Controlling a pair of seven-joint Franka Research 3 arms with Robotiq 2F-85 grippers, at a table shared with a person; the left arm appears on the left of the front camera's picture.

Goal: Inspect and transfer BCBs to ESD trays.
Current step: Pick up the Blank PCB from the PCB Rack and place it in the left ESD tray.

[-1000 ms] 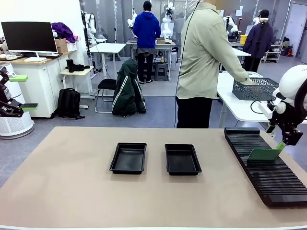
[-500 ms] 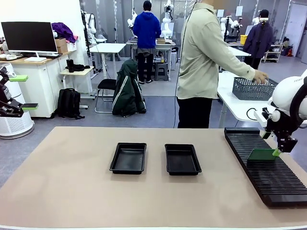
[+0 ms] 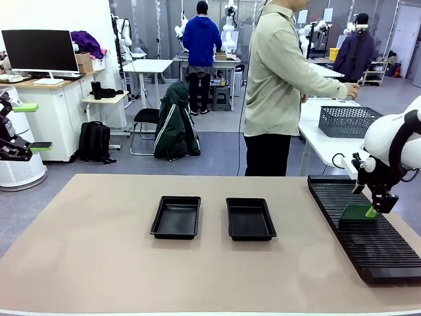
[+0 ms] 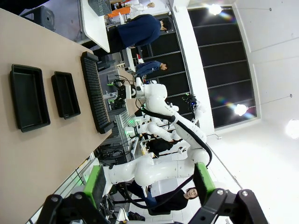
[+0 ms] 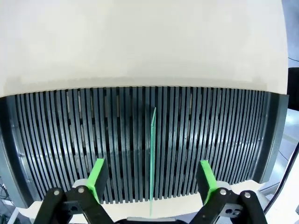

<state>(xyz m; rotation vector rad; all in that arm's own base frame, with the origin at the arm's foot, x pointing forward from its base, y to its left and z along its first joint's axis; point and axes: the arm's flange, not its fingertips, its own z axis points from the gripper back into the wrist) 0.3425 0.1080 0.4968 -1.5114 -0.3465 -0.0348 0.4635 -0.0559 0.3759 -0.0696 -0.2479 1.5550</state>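
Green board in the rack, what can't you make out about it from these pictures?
Its faces, whether printed or damaged: the right wrist view shows the board edge-on, a thin line.
Its right end: in the front view the right gripper covers it, and the board is small there.
Its bottom edge: sunk between the ribs of the rack.

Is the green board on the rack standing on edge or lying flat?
On edge: the BCB shows as a thin line in a rack slot.
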